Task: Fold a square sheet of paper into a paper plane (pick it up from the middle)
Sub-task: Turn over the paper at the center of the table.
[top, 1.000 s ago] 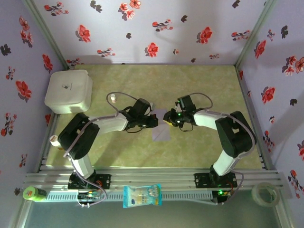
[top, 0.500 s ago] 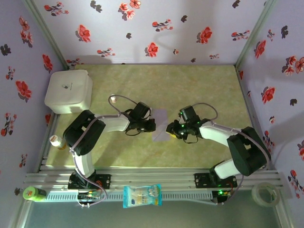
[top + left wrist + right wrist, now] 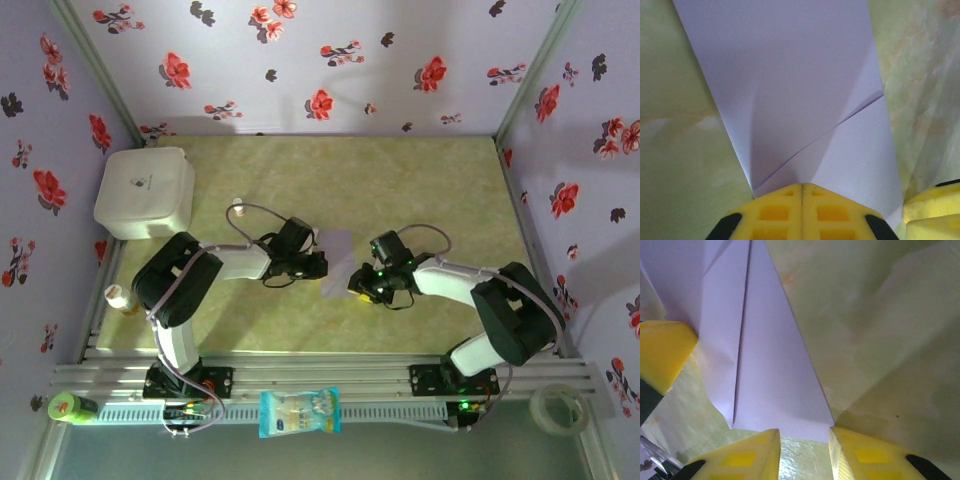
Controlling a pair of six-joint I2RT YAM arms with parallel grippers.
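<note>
A thin pale-lilac sheet of paper (image 3: pixel 337 252) lies near the middle of the yellow-green marbled table top (image 3: pixel 430 180), between the two arms. In the top view it reads as a small upright strip, taller than wide, with the left gripper (image 3: pixel 321 265) at its left edge and the right gripper (image 3: pixel 356 286) at its lower right corner.

In the left wrist view the sheet of paper (image 3: pixel 790 75) is plain and unprinted and fills the upper middle of the frame. One fold edge runs from low on the left up to the right side, where one layer overlaps another. The left gripper (image 3: pixel 801 192) has its yellow fingers pressed flat together at the paper's near edge. I cannot tell whether a layer is caught between them. A yellow finger (image 3: pixel 935 205) of the other arm shows at the lower right.

In the right wrist view the paper (image 3: pixel 775 380) widens toward the top, with a long straight crease down its left half. The right gripper (image 3: pixel 805 437) stands slightly spread, nothing between its fingers, with the paper's bottom edge just above the gap.

A white rounded plastic box (image 3: pixel 145 192) sits at the upper left of the table.
</note>
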